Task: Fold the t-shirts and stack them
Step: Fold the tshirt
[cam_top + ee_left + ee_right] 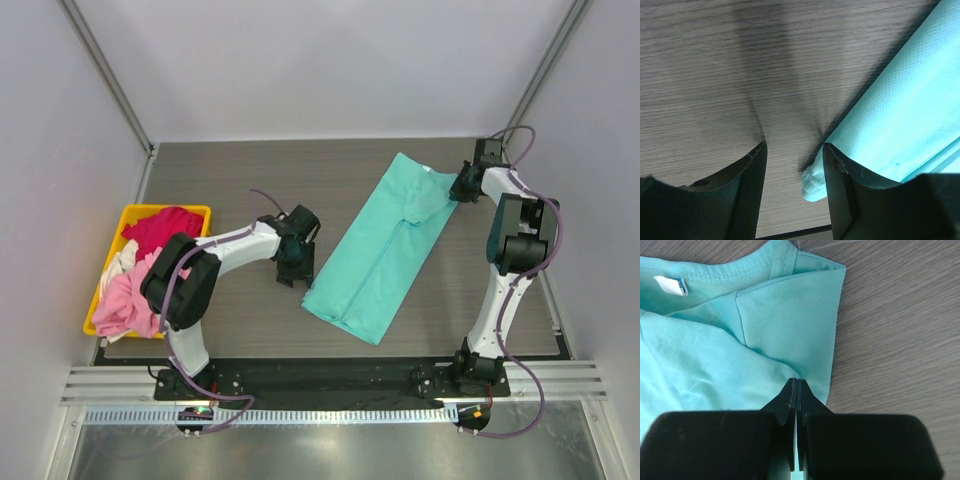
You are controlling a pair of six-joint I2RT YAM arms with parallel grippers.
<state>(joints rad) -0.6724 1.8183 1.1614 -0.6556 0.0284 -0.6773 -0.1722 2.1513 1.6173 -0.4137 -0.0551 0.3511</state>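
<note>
Teal t-shirt (385, 250): lies on the table (230, 180), folded lengthwise into a long strip, diagonal from far right to near centre.
Other t-shirts: magenta-red shirt (160, 228), light pink shirt (128, 300) and whitish shirt (122, 258) lie loose in the yellow bin (165, 208) at the left table edge, not folded yet.
R gripper (796, 385): jaws pressed together on the sleeve (790, 325), near its edge; seems to pinch the thin cloth.
L gripper (794, 150): jaws apart, approx. half wide, holds nothing; hem corner (812, 182) is just beside one finger.
Risk 1: the R pinch is v. close to the cloth edge, so a pull can slip it out.
Risk 2: L may catch only the corner tip or top layer, and then the fold opens or goes skew.
Room: bare wood between L gripper and bin, also on the far side; R arm is near the right table edge, with little room there.
</note>
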